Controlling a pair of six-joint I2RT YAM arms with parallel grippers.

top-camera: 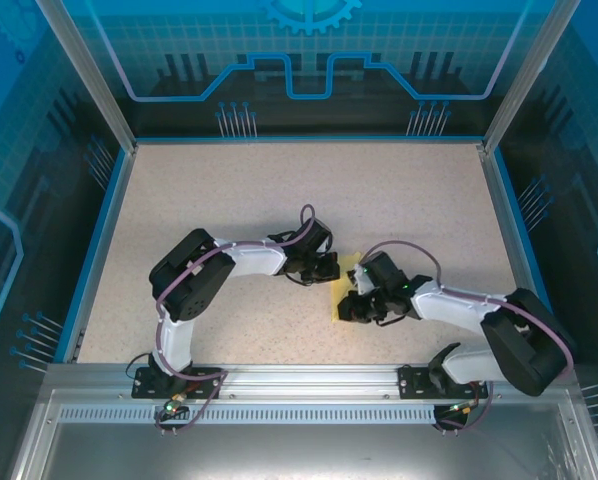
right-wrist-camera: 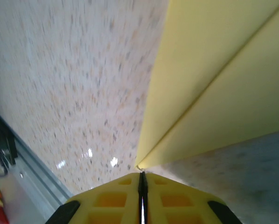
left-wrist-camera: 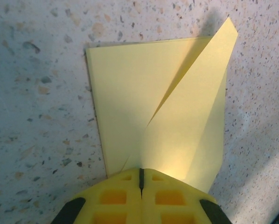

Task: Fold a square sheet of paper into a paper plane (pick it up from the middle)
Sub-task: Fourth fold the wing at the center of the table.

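Note:
The square sheet of paper point(top-camera: 347, 266) is pale yellow and lies partly folded on the speckled table between the two arms. In the left wrist view the sheet point(left-wrist-camera: 130, 93) has one flap creased diagonally and standing up at the right. My left gripper point(left-wrist-camera: 141, 181) is shut, its tips set on the near edge of the sheet where the crease ends; I cannot tell whether paper is pinched there. From above, the left gripper point(top-camera: 328, 270) sits at the sheet's left side. My right gripper point(top-camera: 348, 304) is at its near end. It is slightly open at a folded corner of the sheet point(right-wrist-camera: 214, 84).
The speckled table point(top-camera: 229, 190) is bordered by a blue rim and metal posts. A metal rail point(top-camera: 299, 380) runs along the near edge by the arm bases. Open table lies behind and to the left of the grippers.

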